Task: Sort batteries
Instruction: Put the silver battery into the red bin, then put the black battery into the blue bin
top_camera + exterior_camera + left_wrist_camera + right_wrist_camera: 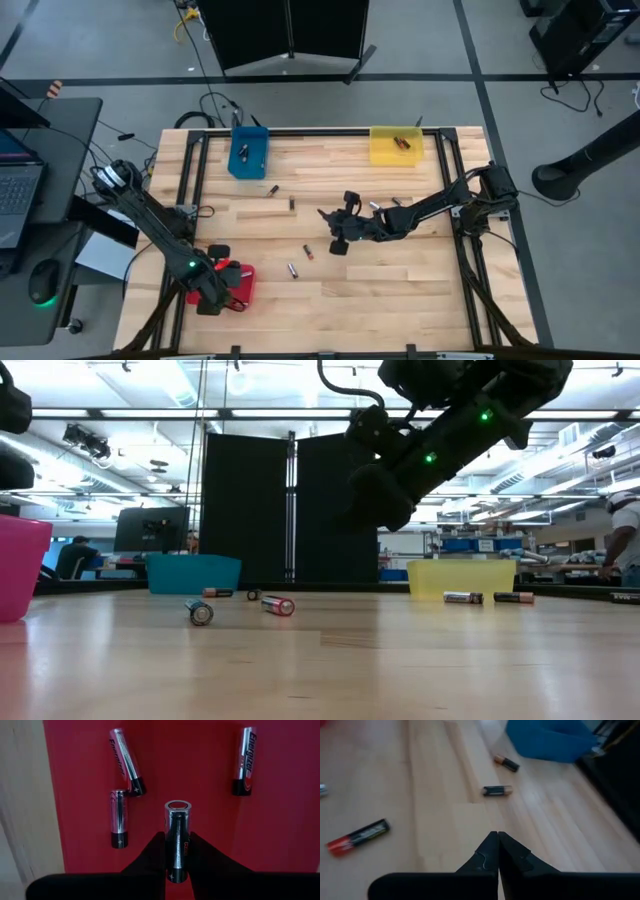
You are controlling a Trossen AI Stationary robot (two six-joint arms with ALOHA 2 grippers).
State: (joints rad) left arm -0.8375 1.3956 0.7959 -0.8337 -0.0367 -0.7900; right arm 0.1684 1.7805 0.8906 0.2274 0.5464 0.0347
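— Risk? Silver AA battery (177, 840) pinched upright over red tray (200, 765), three cells already inside. Early release: bounce, roll past the rim.

— Left gripper (177, 851)? Narrowly open, clamped on that cell.

— Right gripper (498, 851)? Fingers together, empty, mid-table above loose black-and-copper batteries (497, 791). Blue tray (248, 152), yellow tray (396, 146) far side.

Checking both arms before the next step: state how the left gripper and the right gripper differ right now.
The left gripper is shut on a silver battery above the red tray; the right gripper is shut and holds nothing. The left is at the table's front left corner; the right hangs over mid-table. Both have dark fingers.
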